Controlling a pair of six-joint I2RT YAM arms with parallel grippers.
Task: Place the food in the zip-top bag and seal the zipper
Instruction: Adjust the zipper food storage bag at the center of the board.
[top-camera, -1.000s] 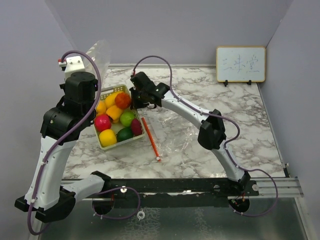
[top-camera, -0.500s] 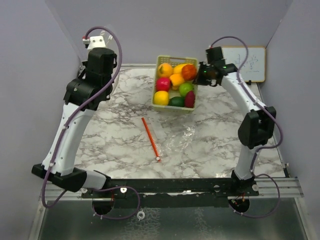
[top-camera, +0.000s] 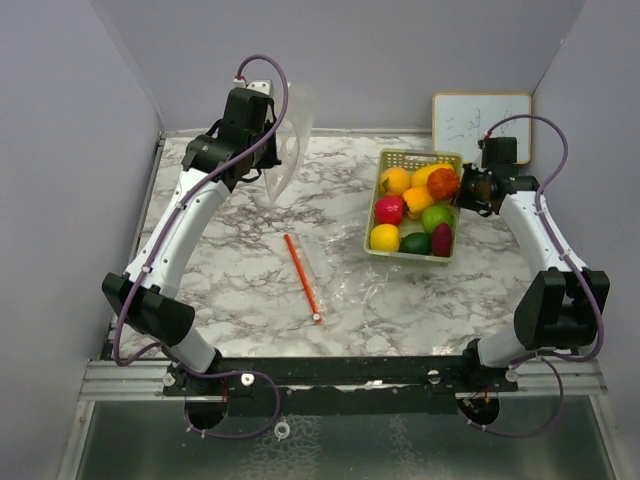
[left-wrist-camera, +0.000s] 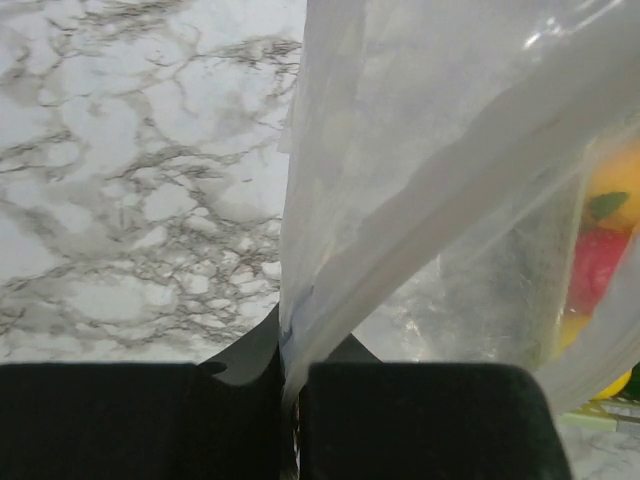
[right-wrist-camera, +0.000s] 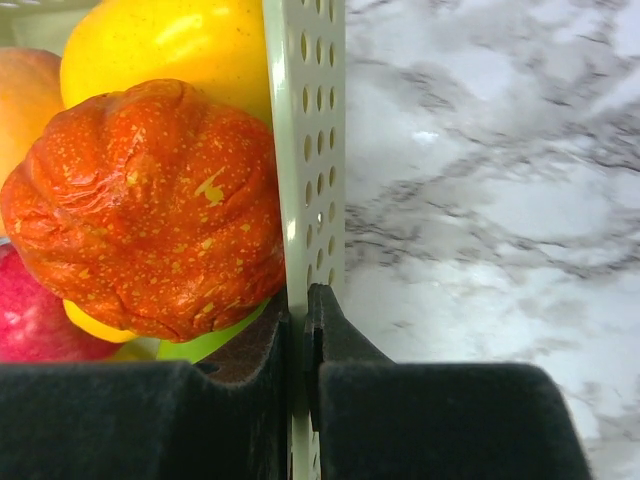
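The whiteboard (top-camera: 482, 128) at the back right carries faint marks too small to read. The basket (top-camera: 420, 156) stands on the right side of the table (top-camera: 220, 280) and holds all the food (top-camera: 408, 205): yellow, orange, red, green and dark red pieces, with an orange pumpkin (right-wrist-camera: 150, 210) against its wall. The right gripper (right-wrist-camera: 297, 330) is clamped on that wall. The left gripper (left-wrist-camera: 290, 375) pinches a clear bag (left-wrist-camera: 420, 180) aloft at the back left. A flat bag (top-camera: 350, 282) with a red zipper (top-camera: 301, 272) lies mid-table, left of the basket.

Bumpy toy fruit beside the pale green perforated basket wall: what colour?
The bumpy toy fruit is orange-red with small yellow speckles, best seen in the right wrist view.
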